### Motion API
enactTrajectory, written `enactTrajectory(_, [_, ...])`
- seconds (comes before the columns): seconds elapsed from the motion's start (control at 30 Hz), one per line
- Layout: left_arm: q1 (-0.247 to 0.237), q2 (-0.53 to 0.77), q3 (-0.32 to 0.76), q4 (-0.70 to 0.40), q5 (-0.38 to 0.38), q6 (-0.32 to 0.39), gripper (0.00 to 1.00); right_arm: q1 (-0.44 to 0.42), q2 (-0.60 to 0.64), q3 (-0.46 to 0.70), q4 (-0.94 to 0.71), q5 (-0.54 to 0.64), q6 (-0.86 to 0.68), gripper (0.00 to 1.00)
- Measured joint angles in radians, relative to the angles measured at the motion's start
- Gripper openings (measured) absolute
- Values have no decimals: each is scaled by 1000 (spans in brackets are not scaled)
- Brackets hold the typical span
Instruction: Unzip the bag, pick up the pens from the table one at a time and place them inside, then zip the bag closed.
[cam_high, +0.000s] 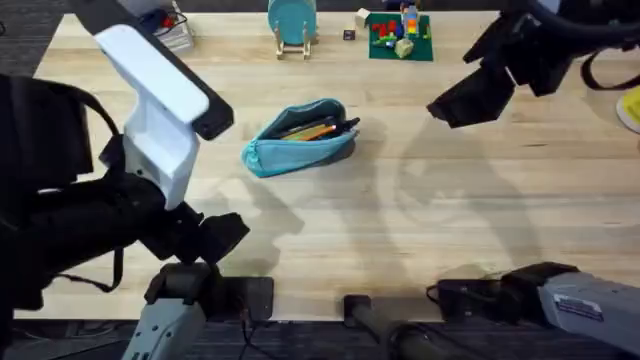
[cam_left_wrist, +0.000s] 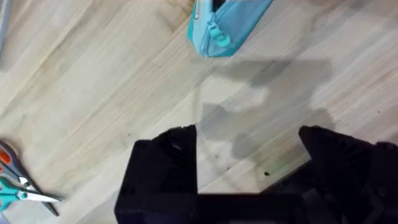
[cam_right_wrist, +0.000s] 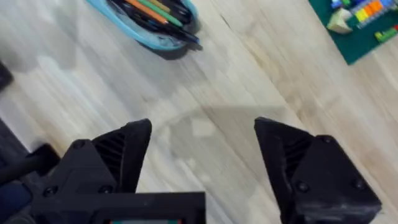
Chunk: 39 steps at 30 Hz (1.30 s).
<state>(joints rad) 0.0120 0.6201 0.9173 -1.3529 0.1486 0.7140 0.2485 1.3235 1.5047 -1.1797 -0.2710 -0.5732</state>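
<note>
Pens (cam_high: 312, 130) inside bag (cam_high: 298, 139) — unzipped

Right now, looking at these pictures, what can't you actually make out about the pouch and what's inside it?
- Pouch: the left wrist view cuts it off at the picture's edge, showing one end.
- Pens: overhead, too small to count; orange, green and dark ones lie bunched in the opening.
- Zipper pull: too small to find overhead; in the right wrist view the pouch runs past the edge.
- Pouch's far side: hidden overhead by its own body.
</note>
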Motion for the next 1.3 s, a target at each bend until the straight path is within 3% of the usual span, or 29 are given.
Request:
enactTrajectory(0.27, [56,0,0,-8,20,-15,993,0,0,0,2,-112,0,996])
enactTrajectory(0.73, [236,13,-41,50,36,-10,991,0,0,0,31,-150,0,996])
enactTrajectory(1.03, [248,118,-121,189,33,-10,992,0,0,0,31,-155,0,996])
enactTrajectory(1.3, [251,143,-121,240,-92,-8,993,0,0,0,27,-156,1,996])
